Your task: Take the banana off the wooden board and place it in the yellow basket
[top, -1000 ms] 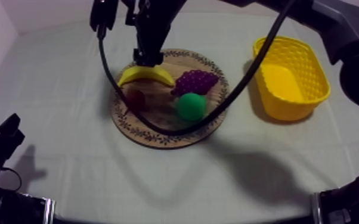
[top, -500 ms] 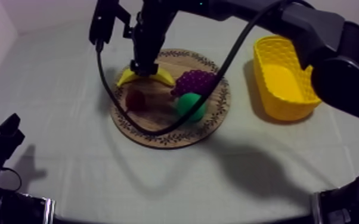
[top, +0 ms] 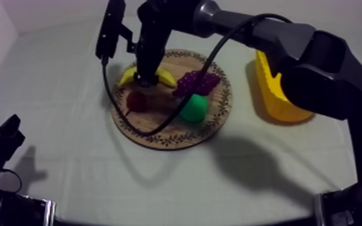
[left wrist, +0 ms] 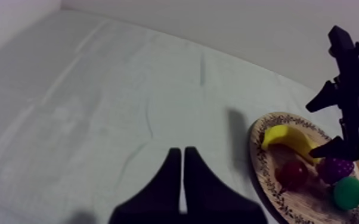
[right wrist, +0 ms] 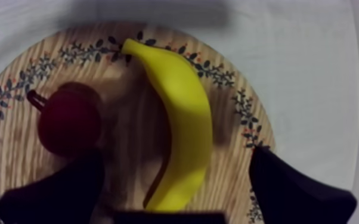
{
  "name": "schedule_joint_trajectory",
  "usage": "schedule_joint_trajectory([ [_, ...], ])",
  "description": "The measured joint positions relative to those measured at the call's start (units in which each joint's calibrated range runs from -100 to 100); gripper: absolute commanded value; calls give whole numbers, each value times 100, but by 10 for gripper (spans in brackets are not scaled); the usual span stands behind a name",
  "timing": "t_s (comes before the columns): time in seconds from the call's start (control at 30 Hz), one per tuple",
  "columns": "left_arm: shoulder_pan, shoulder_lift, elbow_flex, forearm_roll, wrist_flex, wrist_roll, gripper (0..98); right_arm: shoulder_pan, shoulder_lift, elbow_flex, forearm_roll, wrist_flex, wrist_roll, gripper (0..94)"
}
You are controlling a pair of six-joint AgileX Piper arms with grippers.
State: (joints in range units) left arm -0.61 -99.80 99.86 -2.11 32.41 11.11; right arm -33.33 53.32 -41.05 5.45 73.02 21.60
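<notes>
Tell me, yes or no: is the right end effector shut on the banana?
No: the right end effector has its fingers apart, one either side of the banana on the wooden board.

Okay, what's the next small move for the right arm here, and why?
Probably lower the open right gripper further, down around the banana. Its open fingers stand one on each side of the banana, low over the wooden board, but must still go lower before a grip.
</notes>
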Motion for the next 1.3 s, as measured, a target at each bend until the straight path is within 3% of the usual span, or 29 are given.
schedule_joint_trajectory([
  [0.4,0,0,0,0,0,0,1,126,512,-375,32,-87,-6,751],
  [1.03,0,0,0,0,0,0,1,93,856,-663,-41,-210,-111,388],
  [1.3,0,0,0,0,0,0,1,83,975,-548,-59,-238,-59,281],
])
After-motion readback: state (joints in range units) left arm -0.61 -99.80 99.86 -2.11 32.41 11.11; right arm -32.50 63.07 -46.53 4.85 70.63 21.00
